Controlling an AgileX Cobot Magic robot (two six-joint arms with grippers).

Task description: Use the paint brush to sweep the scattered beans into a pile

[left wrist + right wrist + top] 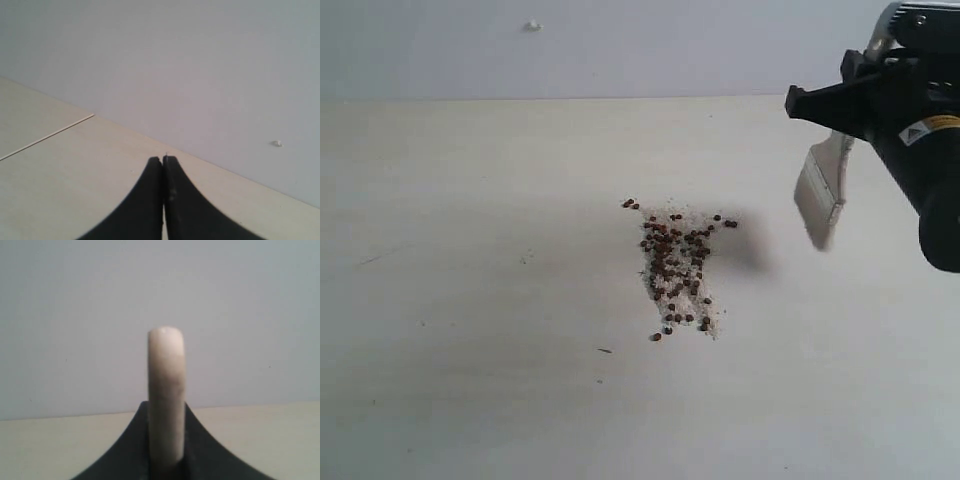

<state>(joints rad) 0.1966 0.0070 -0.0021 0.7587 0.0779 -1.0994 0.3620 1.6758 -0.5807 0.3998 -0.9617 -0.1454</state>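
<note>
Right claw (835, 112) is clamping the wide cream-bristled paint brush (820, 195) aloft beside tiny reddish-brown beans (675, 265), seemingly mostly piled, few strays awaiting sweeping.

One paint brush (823, 190), one pile (678, 285) of perhaps sixty beans (665, 268), plus left tool (163, 161) and right tool (166, 409).

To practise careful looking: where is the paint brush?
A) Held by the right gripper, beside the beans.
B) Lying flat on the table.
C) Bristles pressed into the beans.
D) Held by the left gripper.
A: the right gripper clamps the paint brush, which hangs clear of the beans; the left gripper is shut, empty.
</note>
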